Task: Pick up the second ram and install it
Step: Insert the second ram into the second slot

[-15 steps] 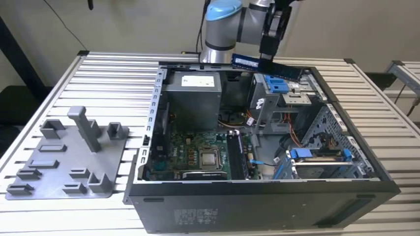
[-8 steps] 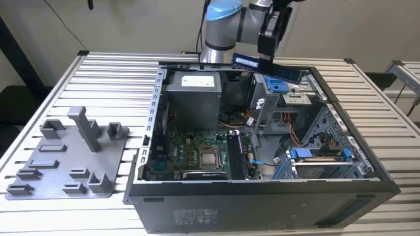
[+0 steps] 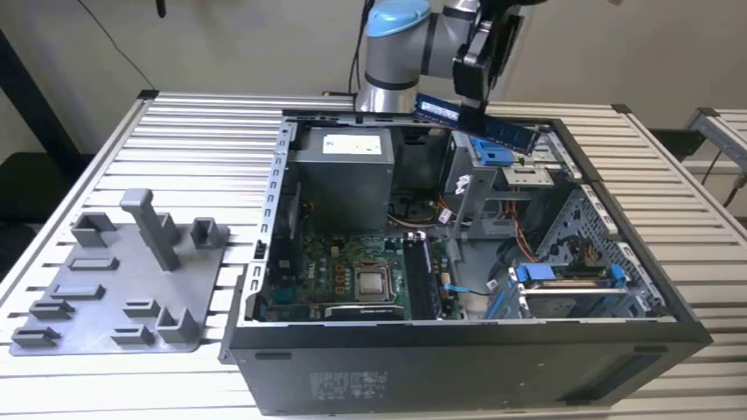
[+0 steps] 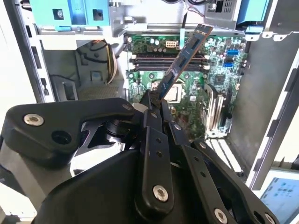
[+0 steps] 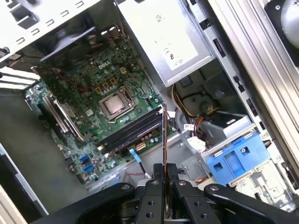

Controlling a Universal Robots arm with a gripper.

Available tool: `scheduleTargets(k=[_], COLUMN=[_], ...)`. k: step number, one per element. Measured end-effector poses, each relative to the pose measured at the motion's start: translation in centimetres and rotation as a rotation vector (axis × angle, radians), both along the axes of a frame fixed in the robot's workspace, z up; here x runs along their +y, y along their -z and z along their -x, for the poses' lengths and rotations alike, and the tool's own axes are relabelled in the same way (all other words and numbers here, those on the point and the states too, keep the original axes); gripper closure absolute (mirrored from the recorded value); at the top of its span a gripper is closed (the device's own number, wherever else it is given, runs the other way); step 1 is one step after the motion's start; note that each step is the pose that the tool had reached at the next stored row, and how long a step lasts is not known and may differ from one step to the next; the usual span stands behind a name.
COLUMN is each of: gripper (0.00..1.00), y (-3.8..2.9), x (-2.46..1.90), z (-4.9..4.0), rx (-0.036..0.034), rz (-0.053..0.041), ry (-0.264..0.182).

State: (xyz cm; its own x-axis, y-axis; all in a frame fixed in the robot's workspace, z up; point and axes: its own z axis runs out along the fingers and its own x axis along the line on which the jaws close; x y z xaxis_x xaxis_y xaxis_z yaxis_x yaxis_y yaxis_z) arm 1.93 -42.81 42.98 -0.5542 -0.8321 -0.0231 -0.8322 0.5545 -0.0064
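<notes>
One long, flat navy-black memory stick (image 3: pixel 491 125) is pinched in the black pincer (image 3: pixel 473 101) above one open computer case (image 3: pixel 467 372); one grey plastic tray (image 3: pixel 111 302) lies at the exterior view's left.

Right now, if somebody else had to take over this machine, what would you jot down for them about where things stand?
Gripper: shut on the second ram.
Second ram: in the air and tilted, over the far end of the open computer case in the exterior view.
Memory slots on the motherboard: inside the case, apart from the stick.
Grey holder tray: on the table, at the exterior view's left of the case.
Done: the stick is picked up.
Left: it is not yet seated in a slot.
</notes>
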Motion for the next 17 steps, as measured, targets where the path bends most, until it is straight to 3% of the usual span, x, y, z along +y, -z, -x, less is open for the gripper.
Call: scheduleTargets(k=[17], gripper=[0.86], y=[0.29], x=[0.00], z=[0.00], rx=[0.0000], rz=[0.0000], ry=[0.223])
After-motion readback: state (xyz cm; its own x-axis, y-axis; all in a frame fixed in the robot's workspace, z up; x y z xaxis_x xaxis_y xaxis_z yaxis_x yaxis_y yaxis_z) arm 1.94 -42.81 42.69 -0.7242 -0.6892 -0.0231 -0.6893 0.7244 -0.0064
